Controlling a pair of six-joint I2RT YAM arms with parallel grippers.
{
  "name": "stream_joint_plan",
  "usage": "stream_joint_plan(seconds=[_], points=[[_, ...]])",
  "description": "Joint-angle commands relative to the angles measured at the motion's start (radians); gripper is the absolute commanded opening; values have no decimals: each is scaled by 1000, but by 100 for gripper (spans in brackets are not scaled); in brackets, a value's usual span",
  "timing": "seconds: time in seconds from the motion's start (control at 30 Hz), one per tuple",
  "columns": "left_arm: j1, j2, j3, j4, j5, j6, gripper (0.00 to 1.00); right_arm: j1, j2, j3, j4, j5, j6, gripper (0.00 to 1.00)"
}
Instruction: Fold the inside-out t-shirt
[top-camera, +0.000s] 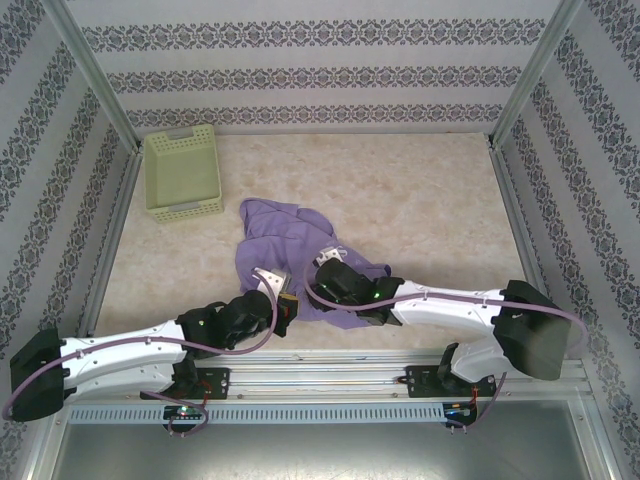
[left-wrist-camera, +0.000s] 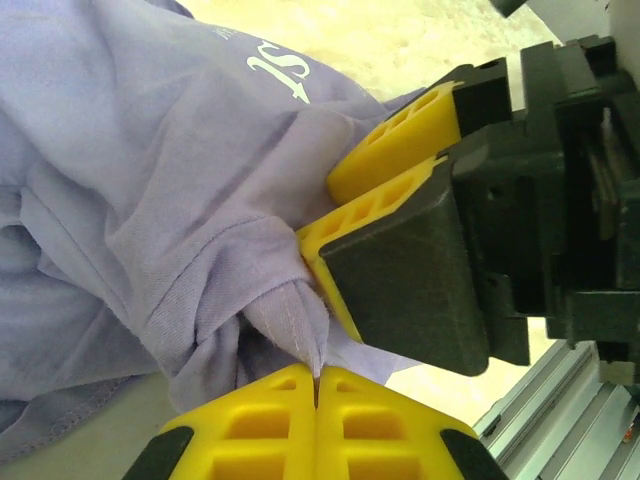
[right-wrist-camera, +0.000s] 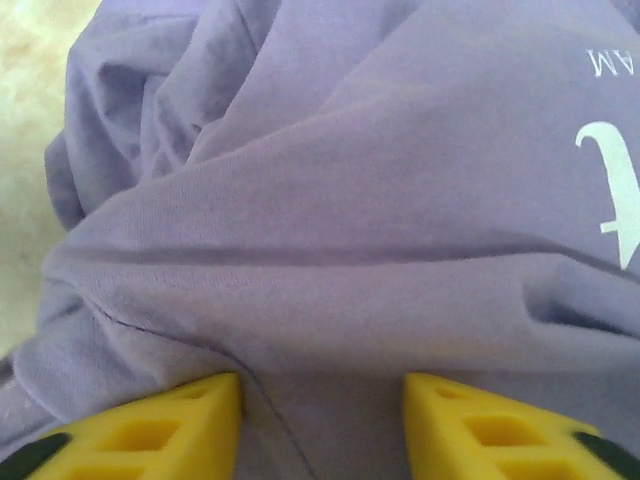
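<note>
Inside-out t-shirt (top-camera: 280, 232) heaped just beyond both grippers, trailing toward the pale green basket (top-camera: 182, 170); left gripper (left-wrist-camera: 316, 375) pinched tight on a near-edge fold, right gripper (right-wrist-camera: 322, 400) part-open astride adjoining cloth.

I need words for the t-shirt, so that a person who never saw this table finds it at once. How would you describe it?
Start from the pale marbled table inside the patterned walls and look at its near middle. There lies the t-shirt, a crumpled lavender heap with white lettering. Unlike the stiff green basket at the far left corner, it is soft cloth and purple.
</note>
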Motion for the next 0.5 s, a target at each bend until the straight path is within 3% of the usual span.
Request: stream_joint_plan(seconds=[0.0,0.07,0.13,0.27,0.4,0.47], points=[[0,-21,-19,40,0,14,0,-14,14,24,-18,68,-1,27],[1,-24,-23,37,-3,14,0,-29,2,14,-35,94,22,10],[0,-32,-27,30,-11,17,0,-49,-30,-8,-36,104,38,0],[3,-54,-51,15,-44,30,0,-107,-136,-62,-31,86,69,0],[11,-79,-73,21,-42,38,1,-146,-222,-103,26,-47,18,0],[12,-79,-73,26,-31,42,1,-127,-224,-109,64,-123,-21,13]])
